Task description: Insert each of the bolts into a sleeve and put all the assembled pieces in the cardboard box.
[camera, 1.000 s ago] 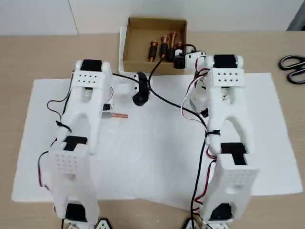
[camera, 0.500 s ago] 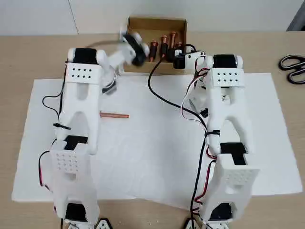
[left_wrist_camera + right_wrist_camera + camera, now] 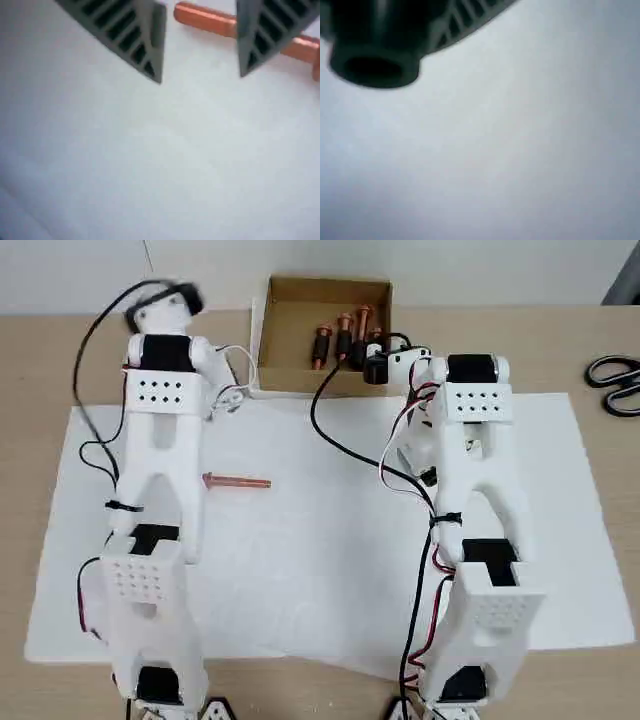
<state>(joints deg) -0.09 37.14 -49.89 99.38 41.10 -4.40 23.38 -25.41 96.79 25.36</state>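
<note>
One bolt (image 3: 205, 19) beyond parted left jaws

A light wooden table (image 3: 40, 350) carries a large white paper sheet (image 3: 320, 570) across its middle. The cardboard box (image 3: 290, 345) sits at the sheet's far edge, possibly overlapping it. Black-handled scissors (image 3: 615, 380) lie on bare wood near the right edge.

Bolt (image 3: 237, 481) coppery metal, smooth. Sheet (image 3: 320, 560) white paper, matt; box (image 3: 290, 330) brown cardboard, matt. Bench (image 3: 50, 350) pale wood grain, arms (image 3: 160, 440) white plastic, smooth.
</note>
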